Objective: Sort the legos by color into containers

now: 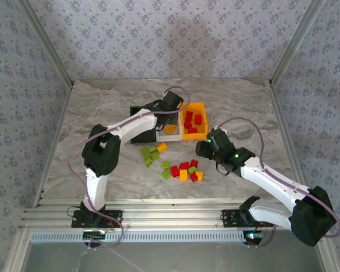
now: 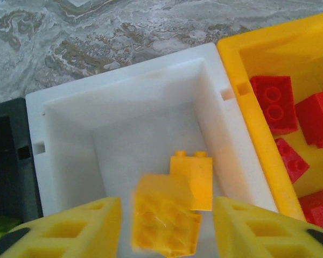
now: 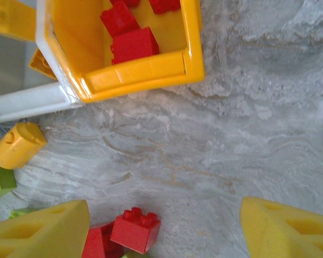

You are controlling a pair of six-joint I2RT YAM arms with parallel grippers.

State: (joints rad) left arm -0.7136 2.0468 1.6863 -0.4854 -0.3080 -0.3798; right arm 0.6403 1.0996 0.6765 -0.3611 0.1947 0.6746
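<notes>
Over the white container (image 2: pixel 124 91) my left gripper (image 2: pixel 167 215) stands open. Between its fingers a blurred orange-yellow lego (image 2: pixel 164 220) hangs loose, with a gap on each side, above another orange-yellow lego (image 2: pixel 196 177) lying on the white floor. Red legos (image 2: pixel 274 102) lie in the orange-yellow container (image 2: pixel 242 70); the black container (image 2: pixel 8 161) is at the left. My right gripper (image 3: pixel 164 226) is open above bare table, beside a red lego (image 3: pixel 135 230). From above, the left gripper (image 1: pixel 171 116) is at the containers and the right gripper (image 1: pixel 207 148) is near the loose pile.
Loose legos lie on the marble table in front of the containers: green ones (image 1: pixel 149 154), an orange one (image 1: pixel 162 147), and a mixed red, green and orange cluster (image 1: pixel 184 169). A rounded orange piece (image 3: pixel 17 145) lies by the white container's corner. Metal rails frame the table.
</notes>
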